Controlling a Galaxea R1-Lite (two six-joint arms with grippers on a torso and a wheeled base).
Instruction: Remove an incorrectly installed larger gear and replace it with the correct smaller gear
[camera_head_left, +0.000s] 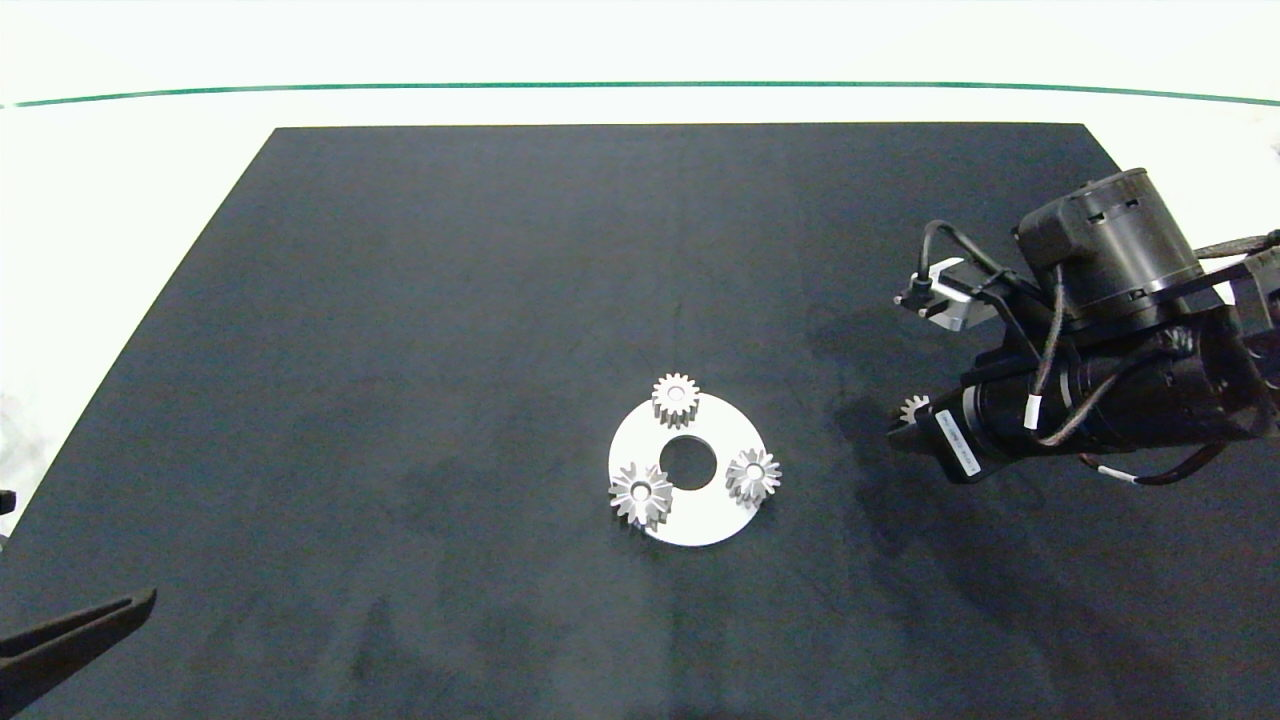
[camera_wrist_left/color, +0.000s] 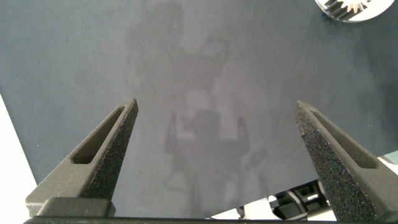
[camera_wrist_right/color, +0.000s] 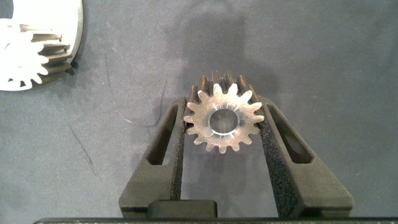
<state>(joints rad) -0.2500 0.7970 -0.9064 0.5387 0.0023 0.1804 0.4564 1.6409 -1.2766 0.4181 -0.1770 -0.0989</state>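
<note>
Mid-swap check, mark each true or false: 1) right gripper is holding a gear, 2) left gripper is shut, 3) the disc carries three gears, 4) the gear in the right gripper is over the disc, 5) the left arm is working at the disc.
1) True. The right gripper is shut on the smaller gear, short blunt teeth, round centre hole.
2) False. The left gripper is open, nothing between its fingers.
3) True. The white disc carries three gears around its centre hole, including the larger gear at its near-left edge.
4) False. In the head view the smaller gear sits right of the disc, over the black mat.
5) False. The left gripper is parked at the mat's near-left corner.
</note>
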